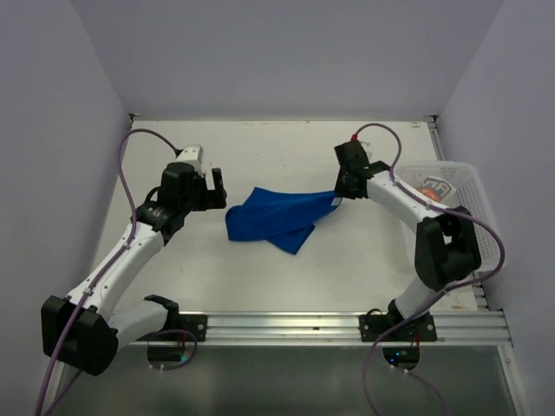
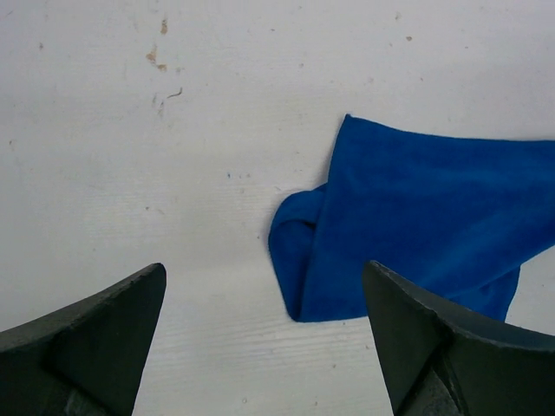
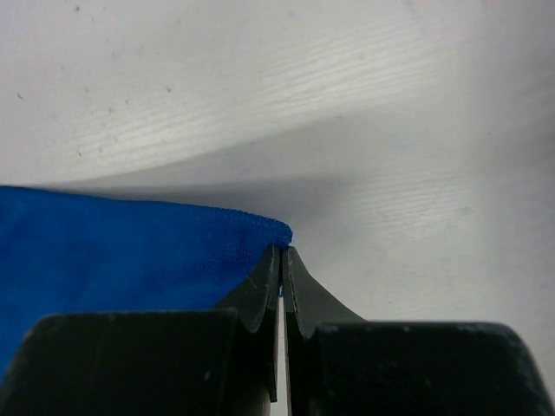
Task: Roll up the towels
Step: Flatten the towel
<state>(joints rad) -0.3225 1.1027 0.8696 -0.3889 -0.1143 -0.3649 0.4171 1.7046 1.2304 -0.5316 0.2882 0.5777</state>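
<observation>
A bright blue towel (image 1: 277,218) lies crumpled in the middle of the white table, with a folded corner toward the left. My right gripper (image 1: 340,198) is shut on the towel's right corner (image 3: 279,231), and the cloth stretches away to the left of its fingertips. My left gripper (image 1: 217,185) stands open just left of the towel, jaws wide apart with only bare table between them. In the left wrist view the towel's folded edge (image 2: 299,251) lies ahead and to the right. The patterned towel (image 1: 436,188) lies in the basket at the right.
A white mesh basket (image 1: 469,217) stands at the table's right edge, beside the right arm. Grey walls close in the table at the back and both sides. A metal rail (image 1: 286,325) runs along the near edge.
</observation>
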